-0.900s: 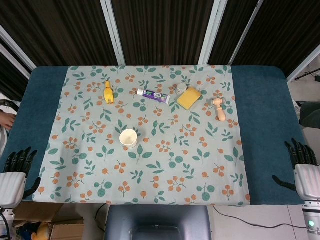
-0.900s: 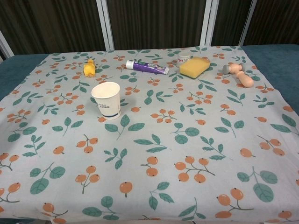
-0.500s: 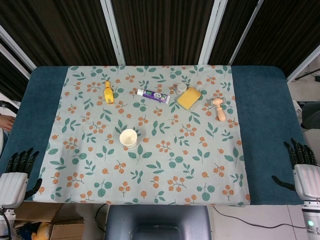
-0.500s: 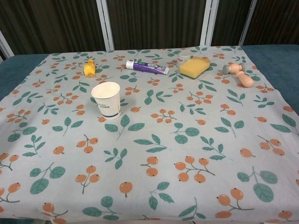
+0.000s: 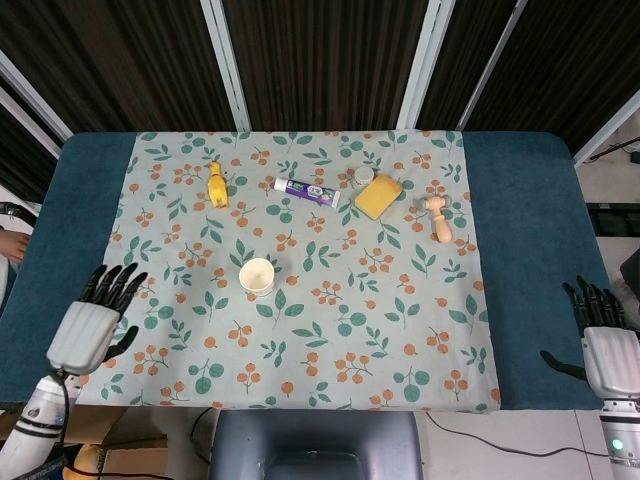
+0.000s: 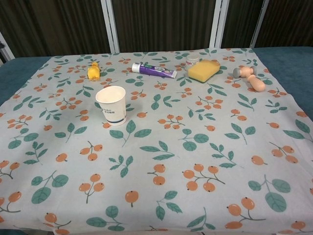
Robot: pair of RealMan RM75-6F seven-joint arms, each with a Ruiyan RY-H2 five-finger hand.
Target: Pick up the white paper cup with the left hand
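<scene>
The white paper cup (image 5: 257, 276) (image 6: 112, 105) stands upright on the floral cloth (image 5: 300, 330), left of the table's middle, its mouth up and nothing in it. My left hand (image 5: 92, 320) hovers over the cloth's left edge, well to the left of the cup and slightly nearer me, fingers spread and holding nothing. My right hand (image 5: 603, 345) stays at the table's near right corner, fingers apart, also holding nothing. Neither hand shows in the chest view.
Along the far side lie a yellow toy (image 5: 216, 185), a toothpaste tube (image 5: 306, 190), a small white jar (image 5: 363, 176), a yellow sponge (image 5: 378, 196) and a wooden handle piece (image 5: 438, 218). A dark chair back (image 5: 315, 445) sits at the near edge.
My left hand has moved up and to the right, from the near left corner onto the cloth's left edge, closer to the cup. The right hand has barely shifted.
</scene>
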